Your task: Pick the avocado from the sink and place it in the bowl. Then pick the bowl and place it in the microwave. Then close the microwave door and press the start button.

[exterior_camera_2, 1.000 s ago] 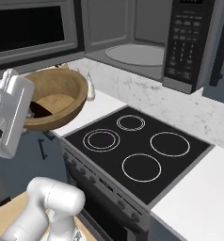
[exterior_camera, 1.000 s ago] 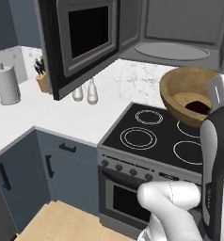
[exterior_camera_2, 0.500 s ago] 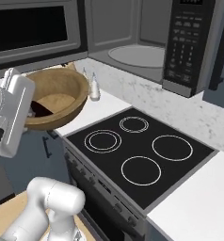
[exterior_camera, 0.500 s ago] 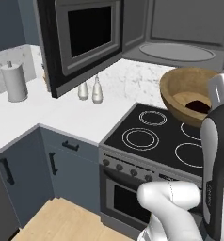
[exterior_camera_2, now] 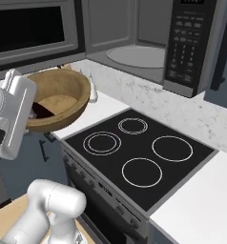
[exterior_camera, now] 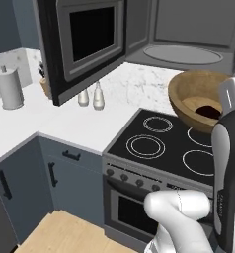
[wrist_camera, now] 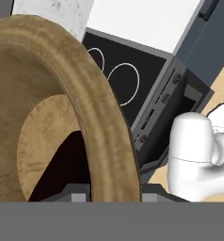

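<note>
In the left base view, the bowl (exterior_camera: 202, 99) is hanging at the right edge of the frame above the stove (exterior_camera: 174, 148), tipped toward the camera, with the avocado (exterior_camera: 208, 109) lying as a dark patch in its bottom. So the first step looks done, and the bowl is being carried. Above, in the upper right, the microwave (exterior_camera: 188, 37) is standing with its turntable bare, and the microwave door (exterior_camera: 85, 44) is swung wide at upper left — the cavity mouth is unobstructed, though the bowl sits below its floor level and would need to rise to clear the lower lip.

In the right base view, the bowl (exterior_camera_2: 56, 97) is showing at centre left, beside the white hand, with the microwave (exterior_camera_2: 149, 45) in the upper middle and open room between them.

In the hand view, the gripper (wrist_camera: 109, 192) is pinching the bowl's (wrist_camera: 48, 80) thick rim, one jaw inside and one outside. Placing the bowl, shutting the door and pressing start remain.
</note>
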